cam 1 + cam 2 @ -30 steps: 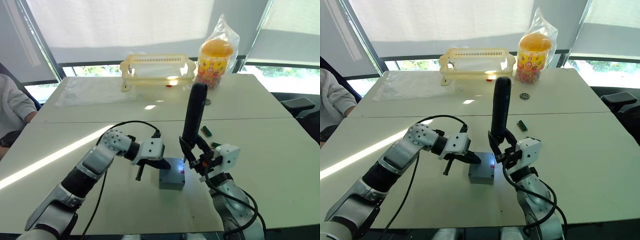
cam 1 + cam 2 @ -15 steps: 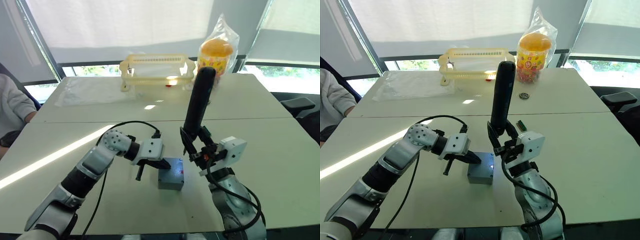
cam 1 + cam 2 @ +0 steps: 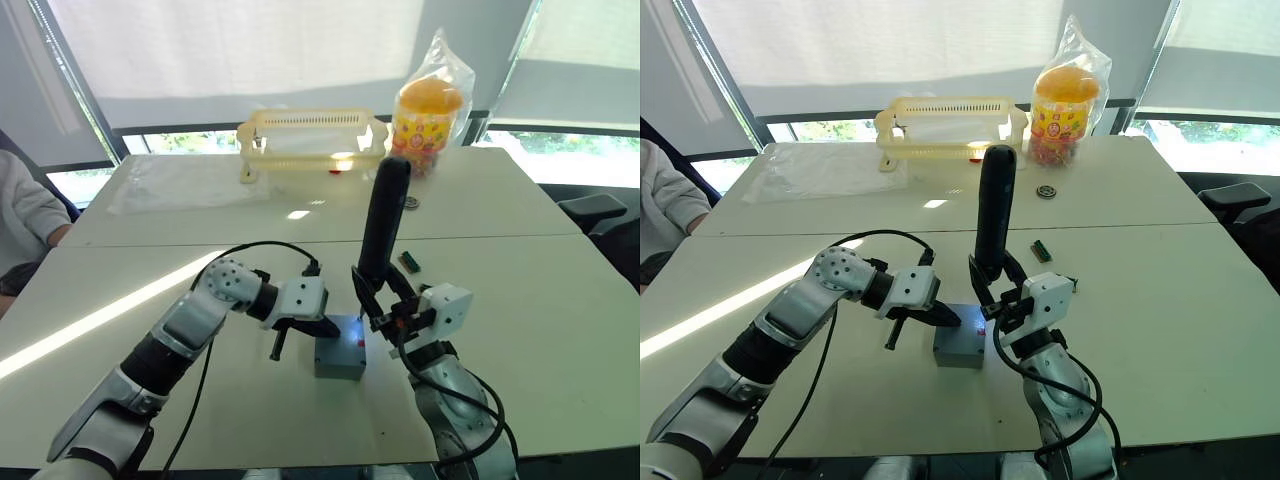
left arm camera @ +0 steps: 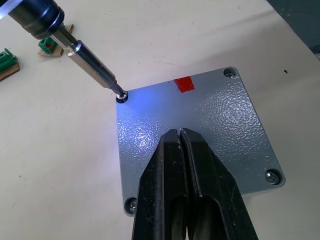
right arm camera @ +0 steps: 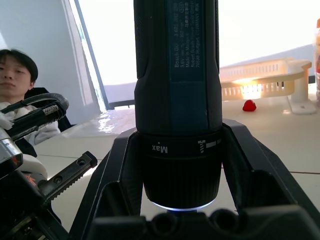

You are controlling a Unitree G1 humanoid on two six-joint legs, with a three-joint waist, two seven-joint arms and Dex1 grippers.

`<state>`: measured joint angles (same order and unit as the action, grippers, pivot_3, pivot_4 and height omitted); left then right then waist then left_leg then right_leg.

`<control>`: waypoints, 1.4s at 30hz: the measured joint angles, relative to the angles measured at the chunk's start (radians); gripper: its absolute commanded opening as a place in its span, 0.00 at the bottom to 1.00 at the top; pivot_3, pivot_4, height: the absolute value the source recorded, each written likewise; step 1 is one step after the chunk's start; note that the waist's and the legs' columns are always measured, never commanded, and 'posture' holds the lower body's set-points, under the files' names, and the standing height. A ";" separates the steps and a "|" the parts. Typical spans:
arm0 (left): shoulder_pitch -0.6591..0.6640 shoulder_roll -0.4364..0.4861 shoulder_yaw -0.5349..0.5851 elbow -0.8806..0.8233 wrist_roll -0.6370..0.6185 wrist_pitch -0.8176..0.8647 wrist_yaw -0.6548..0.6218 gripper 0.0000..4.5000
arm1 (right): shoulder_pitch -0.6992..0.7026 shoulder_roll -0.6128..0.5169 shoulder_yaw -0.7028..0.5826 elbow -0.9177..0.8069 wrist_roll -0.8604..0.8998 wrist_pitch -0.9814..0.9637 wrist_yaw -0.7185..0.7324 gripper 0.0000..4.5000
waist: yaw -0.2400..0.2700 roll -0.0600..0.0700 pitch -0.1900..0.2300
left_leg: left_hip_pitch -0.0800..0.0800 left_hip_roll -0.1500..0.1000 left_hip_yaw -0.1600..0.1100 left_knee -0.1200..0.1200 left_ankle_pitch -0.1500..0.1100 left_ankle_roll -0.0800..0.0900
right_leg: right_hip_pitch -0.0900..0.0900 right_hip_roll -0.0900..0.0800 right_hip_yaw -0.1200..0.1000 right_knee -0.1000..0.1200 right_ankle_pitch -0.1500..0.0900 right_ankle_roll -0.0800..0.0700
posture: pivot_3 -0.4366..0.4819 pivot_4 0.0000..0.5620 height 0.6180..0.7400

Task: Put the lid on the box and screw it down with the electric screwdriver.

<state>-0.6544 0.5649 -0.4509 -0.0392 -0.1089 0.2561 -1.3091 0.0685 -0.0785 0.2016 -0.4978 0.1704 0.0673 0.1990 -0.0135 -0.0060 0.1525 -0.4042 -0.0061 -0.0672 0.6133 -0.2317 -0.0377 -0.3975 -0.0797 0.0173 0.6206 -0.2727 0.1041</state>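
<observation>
A pale table carried the small blue-grey box near its front edge, the lid already seated on top. The right gripper pinched the electric screwdriver low on its barrel, upright, bit in a corner screw hole. The left gripper, fingers pressed together, rested on the lid. The rigid, light box would likely slide, so pressing down suited it.

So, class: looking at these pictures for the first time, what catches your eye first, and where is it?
The tall black electric screwdriver stands upright mid-table in the right gripper, its bit set in a corner screw of the lid. The shut left gripper presses on that lid.
</observation>
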 measured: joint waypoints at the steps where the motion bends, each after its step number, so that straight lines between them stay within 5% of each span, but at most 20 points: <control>1: 0.000 0.000 0.000 0.000 0.000 0.000 0.000 0.00 | 0.000 0.000 0.000 0.003 0.000 -0.005 0.002 0.40 | 0.000 0.000 0.000 | 0.000 0.000 0.000 0.000 0.000 0.000 | 0.000 0.000 0.000 0.000 0.000 0.000 | 0.48 0.27 1.00; 42: 0.007 0.001 -0.001 0.010 0.010 0.001 0.005 0.00 | -0.024 0.009 -0.002 0.211 0.016 -0.234 0.109 0.40 | -0.001 -0.005 -0.005 | 0.013 0.001 0.001 -0.001 0.000 0.000 | 0.010 0.000 0.002 0.003 -0.001 0.001 | 0.48 0.27 1.00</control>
<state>-0.6472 0.5661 -0.4515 -0.0288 -0.0984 0.2570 -1.3042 0.0450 -0.0692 0.2000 -0.2865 0.1867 -0.1667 0.3079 -0.0141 -0.0106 0.1480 -0.3911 -0.0051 -0.0660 0.6121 -0.2319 -0.0375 -0.3871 -0.0792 0.0188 0.6235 -0.2740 0.1051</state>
